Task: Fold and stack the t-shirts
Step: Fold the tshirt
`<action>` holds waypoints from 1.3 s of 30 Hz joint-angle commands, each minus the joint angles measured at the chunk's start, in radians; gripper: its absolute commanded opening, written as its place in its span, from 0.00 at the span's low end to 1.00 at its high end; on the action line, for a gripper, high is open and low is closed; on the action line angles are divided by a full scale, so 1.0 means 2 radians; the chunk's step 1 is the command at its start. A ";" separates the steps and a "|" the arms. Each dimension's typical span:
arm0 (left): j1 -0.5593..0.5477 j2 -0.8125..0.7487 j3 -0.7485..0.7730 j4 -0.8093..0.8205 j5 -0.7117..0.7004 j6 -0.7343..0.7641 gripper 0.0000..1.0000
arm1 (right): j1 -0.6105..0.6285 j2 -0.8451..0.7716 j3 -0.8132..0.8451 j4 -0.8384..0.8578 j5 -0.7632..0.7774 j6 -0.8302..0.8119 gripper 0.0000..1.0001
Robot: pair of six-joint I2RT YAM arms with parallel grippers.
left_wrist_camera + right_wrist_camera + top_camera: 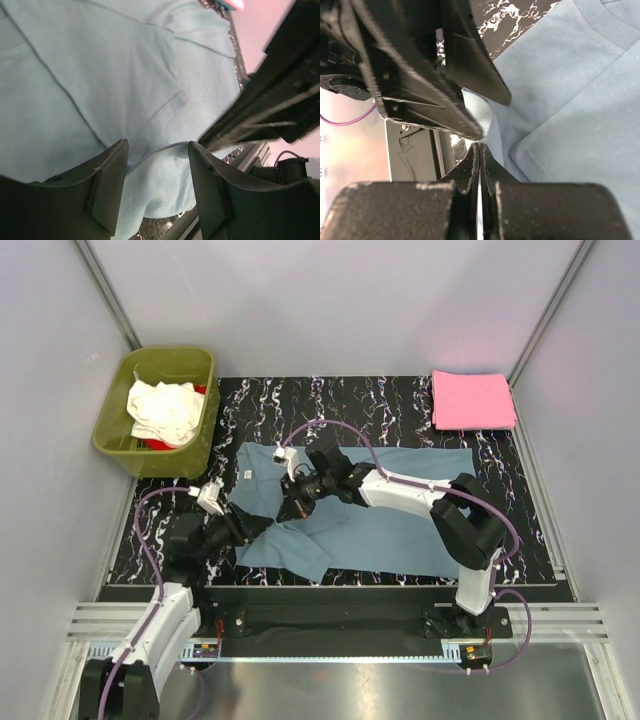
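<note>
across the middle of the black marbled mat [260,400], the dusty blue-grey t-shirt [400,530] lies spread out, its left side bunched where both grippers meet. the right gripper [479,150] is pinched fully together on a thin lip of that cloth. the left gripper [157,155] stands well open with a roll of the same cloth in its gap, not yet clamped. to fold cleanly, the left should probably close on that roll before either arm lifts, then both carry the edge level so the fold lands straight. the pink t-shirt [472,400] sits folded at the far right corner.
</note>
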 commanded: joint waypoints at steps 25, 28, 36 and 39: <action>-0.028 0.045 -0.028 0.149 0.051 0.024 0.55 | -0.036 0.031 0.059 -0.032 -0.109 -0.005 0.00; -0.033 0.071 -0.020 0.153 0.051 0.026 0.52 | -0.036 0.028 0.058 -0.030 -0.106 -0.004 0.00; -0.054 0.071 -0.017 0.144 0.034 0.037 0.51 | -0.036 0.032 0.059 -0.028 -0.108 -0.002 0.00; -0.056 0.073 -0.015 0.143 0.026 0.038 0.52 | -0.036 0.035 0.061 -0.030 -0.117 -0.003 0.00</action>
